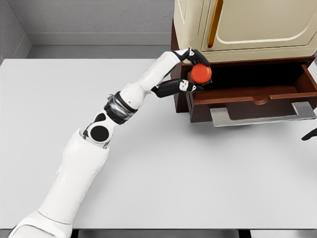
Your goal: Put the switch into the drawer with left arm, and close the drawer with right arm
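The left hand (194, 73) is up at about one o'clock, its dark fingers (173, 88) wrapped around the switch (201, 74), a round red thing held just over the left end of the open drawer (252, 99). I'd say it is carried that high so it clears the drawer's front wall before being let go into the dark cavity behind. The drawer stands pulled out from the brown cabinet (237, 29) at the table's (158, 168) far edge, its flat grey handle (262, 115) jutting toward us, which leaves something easy to push on. At three o'clock only a dark tip of the right hand (310, 134) shows at the picture's edge; I can't tell how it is posed. It looks parked there to stay clear until closing time.
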Controlling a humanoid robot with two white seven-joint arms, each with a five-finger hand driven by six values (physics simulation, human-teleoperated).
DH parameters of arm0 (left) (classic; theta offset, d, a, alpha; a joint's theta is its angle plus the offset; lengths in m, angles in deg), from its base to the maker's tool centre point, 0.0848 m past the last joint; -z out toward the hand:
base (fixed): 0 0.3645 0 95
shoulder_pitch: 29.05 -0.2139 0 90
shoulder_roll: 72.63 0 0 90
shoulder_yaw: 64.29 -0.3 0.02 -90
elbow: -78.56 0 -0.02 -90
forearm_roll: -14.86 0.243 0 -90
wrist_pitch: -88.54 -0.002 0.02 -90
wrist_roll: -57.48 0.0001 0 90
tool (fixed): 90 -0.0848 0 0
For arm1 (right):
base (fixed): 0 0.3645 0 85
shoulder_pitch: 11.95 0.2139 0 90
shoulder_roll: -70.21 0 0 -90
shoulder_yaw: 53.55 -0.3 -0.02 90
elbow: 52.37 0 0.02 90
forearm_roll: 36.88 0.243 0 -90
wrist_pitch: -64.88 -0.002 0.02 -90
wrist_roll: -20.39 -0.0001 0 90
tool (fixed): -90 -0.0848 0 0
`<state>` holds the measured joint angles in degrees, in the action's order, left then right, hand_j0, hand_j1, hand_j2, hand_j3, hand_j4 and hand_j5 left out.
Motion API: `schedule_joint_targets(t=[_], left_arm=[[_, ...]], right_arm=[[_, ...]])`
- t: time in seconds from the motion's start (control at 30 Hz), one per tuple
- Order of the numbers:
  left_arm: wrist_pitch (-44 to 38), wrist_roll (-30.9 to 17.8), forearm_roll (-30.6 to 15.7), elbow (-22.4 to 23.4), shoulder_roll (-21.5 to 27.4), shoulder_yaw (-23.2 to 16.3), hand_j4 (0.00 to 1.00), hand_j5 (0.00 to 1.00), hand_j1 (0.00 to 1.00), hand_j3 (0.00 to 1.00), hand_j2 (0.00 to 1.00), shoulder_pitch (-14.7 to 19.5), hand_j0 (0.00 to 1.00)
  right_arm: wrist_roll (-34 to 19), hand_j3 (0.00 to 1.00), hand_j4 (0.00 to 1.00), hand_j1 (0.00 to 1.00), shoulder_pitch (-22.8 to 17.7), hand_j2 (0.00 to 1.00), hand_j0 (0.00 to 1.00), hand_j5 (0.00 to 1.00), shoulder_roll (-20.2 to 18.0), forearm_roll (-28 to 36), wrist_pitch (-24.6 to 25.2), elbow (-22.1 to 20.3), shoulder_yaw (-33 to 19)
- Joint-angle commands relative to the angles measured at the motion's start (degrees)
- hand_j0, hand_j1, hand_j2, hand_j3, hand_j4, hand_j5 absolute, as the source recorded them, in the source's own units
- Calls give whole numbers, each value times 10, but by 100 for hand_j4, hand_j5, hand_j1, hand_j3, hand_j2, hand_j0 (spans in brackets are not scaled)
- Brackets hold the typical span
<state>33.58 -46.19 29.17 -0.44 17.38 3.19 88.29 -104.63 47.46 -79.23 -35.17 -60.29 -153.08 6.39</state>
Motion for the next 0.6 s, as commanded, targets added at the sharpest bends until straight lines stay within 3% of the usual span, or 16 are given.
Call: schedule_joint_targets(t=[0.0, 0.4, 0.57], left_arm=[[0, 0, 12, 2, 0, -2, 38, 38, 38, 38, 38, 0, 38], [0, 0, 83, 2, 0, -7, 38, 38, 38, 38, 38, 18, 38], [0, 0, 86, -5, 0, -9, 38, 38, 38, 38, 38, 33, 38]], right_arm=[[0, 71, 71, 71, 0, 71, 71, 71, -1, 4, 2, 0, 0], [0, 71, 71, 71, -1, 71, 71, 71, 3, 4, 2, 0, 1], [0, 71, 71, 71, -5, 71, 71, 71, 7, 4, 2, 2, -3]])
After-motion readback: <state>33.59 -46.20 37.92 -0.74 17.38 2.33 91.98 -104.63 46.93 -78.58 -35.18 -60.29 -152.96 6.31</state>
